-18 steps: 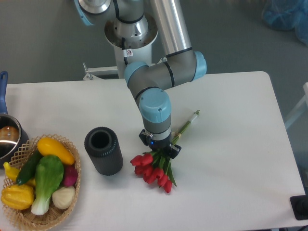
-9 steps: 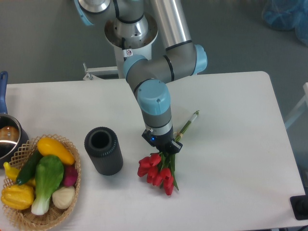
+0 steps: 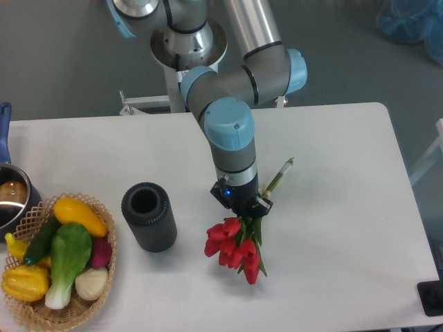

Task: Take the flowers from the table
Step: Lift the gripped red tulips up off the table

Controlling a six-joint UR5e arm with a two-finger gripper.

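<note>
The white worktop (image 3: 332, 228) fills the lower frame. At centre, the gripper (image 3: 243, 207) has its fingers clamped on the stems of the flowers (image 3: 235, 247), buds hanging toward lower centre. I judge the lift is underway; rise straight and slowly, keeping the squeeze steady so the stems don't slip. One black cylinder (image 3: 148, 216) stands left of centre, one wicker basket (image 3: 41, 277) at lower left, one bunch.

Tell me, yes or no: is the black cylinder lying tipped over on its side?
No, the black cylinder stands upright on the table, its open top facing the camera, left of the flowers.
</note>
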